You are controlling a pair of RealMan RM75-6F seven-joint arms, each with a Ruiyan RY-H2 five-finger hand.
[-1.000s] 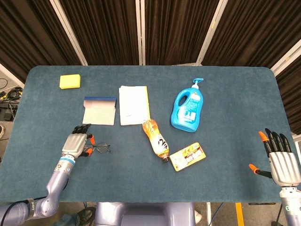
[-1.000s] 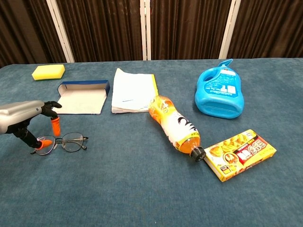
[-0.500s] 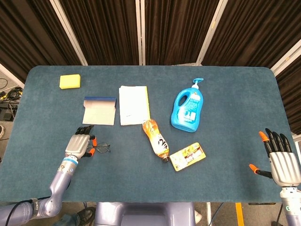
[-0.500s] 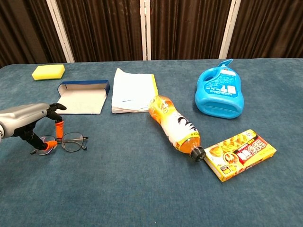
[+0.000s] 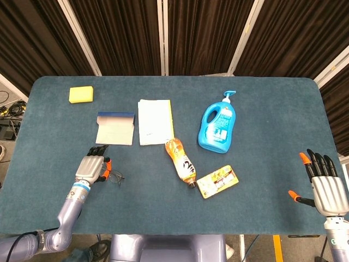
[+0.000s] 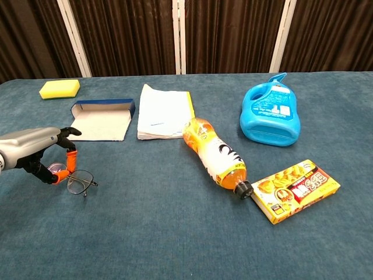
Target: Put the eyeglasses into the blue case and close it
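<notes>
The thin-framed eyeglasses (image 5: pixel 115 176) (image 6: pixel 78 182) are at the front left of the table, tilted. My left hand (image 5: pixel 92 168) (image 6: pixel 34 152) pinches their middle between its orange-tipped thumb and a finger. The blue case (image 5: pixel 115 128) (image 6: pixel 102 119) lies open beyond the hand, its pale lining facing up and nothing inside it. My right hand (image 5: pixel 328 189) hovers at the table's front right edge with fingers spread, holding nothing; only the head view shows it.
A yellow sponge (image 5: pixel 80 94) sits at the back left. White papers (image 5: pixel 155 121) lie right of the case. An orange bottle (image 5: pixel 181 161) lies on its side mid-table, with a yellow snack box (image 5: pixel 217 181) and a blue detergent bottle (image 5: pixel 218 124) to its right.
My left hand closed its thumb and finger on the eyeglasses' bridge. The glasses swung from lying sideways to lying at a slant, one end raised.
</notes>
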